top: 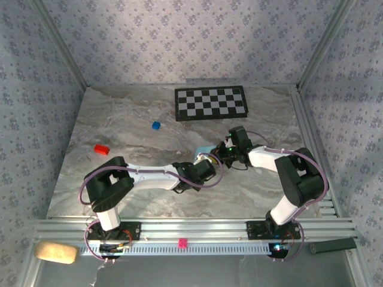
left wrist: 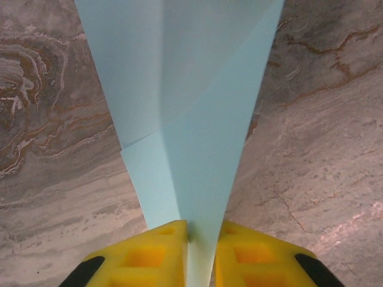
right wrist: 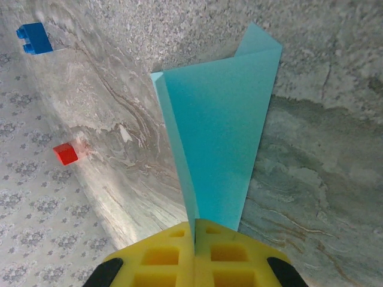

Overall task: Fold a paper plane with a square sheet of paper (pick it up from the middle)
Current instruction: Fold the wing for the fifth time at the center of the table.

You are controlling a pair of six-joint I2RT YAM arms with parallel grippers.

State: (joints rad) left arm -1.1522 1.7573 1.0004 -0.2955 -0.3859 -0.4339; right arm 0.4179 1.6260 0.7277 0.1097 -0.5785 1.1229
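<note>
Nearest us, our left gripper [left wrist: 188, 230] and right gripper [right wrist: 195, 227], both yellow-padded, are at the half-made paper plane [left wrist: 197, 119] at mid-table, the right pinching it, the left still closing on it. It is thin, light, sharply creased cyan paper that would crumple easily; we judge the folded edges the safest hold. Beyond lie the veined marble table [right wrist: 311, 149] and a checkerboard [top: 210, 103].

The grey marbled table [top: 125, 210] in front of me carries a black-and-white checkerboard [top: 210, 103] flat at its far edge, a small blue block [top: 156, 125] nearer and left of it, and a red block [top: 102, 149] further left.
</note>
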